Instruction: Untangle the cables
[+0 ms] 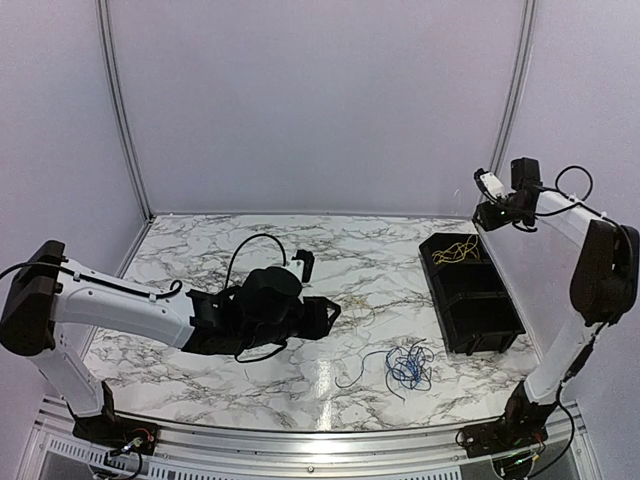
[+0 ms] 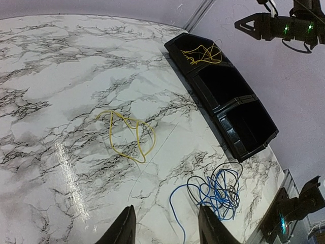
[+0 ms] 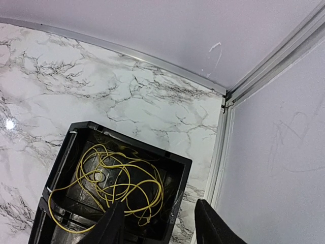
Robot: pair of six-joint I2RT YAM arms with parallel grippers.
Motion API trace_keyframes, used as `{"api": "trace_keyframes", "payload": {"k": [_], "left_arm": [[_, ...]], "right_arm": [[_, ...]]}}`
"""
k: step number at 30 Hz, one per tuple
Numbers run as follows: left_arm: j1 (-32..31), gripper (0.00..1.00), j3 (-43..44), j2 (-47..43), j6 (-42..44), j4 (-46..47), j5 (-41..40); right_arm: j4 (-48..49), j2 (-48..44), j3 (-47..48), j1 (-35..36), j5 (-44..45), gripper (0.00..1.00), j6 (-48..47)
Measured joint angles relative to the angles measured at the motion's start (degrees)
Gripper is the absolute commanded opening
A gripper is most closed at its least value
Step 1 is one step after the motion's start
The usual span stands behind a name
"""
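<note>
A tangle of thin blue and black cables lies on the marble table near the front right; it also shows in the left wrist view. One loose yellow cable lies looped on the table ahead of my left gripper, which is open, empty and well above the table. A bundle of yellow cables fills the far compartment of the black bin. My right gripper is open and empty, held high above that compartment.
The black bin has three compartments and stands along the right side; its middle and near compartments hold nothing. White walls with metal rails enclose the table at the back and sides. The left arm's body hides part of the table's middle in the top view.
</note>
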Motion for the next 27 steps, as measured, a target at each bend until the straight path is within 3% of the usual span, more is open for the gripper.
{"api": "trace_keyframes", "payload": {"k": [7,18,22,27], "left_arm": [[0.02,0.45,1.6,1.05,-0.17,-0.48,1.62],[0.02,0.45,2.78,1.53,-0.46,-3.1,2.73],[0.02,0.45,2.8,1.64,-0.48,-3.78,2.84],[0.02,0.46,2.8,1.68,-0.63,-3.87,2.84]], "right_arm": [[-4.31,-2.23,0.35,0.0,-4.35,0.4,-4.13],[-20.59,3.45,1.99,2.16,-13.11,0.53,-14.78],[-22.86,4.55,1.99,3.61,-12.2,0.53,-16.92],[-23.15,4.83,2.69,3.96,-9.46,0.45,-17.88]]}}
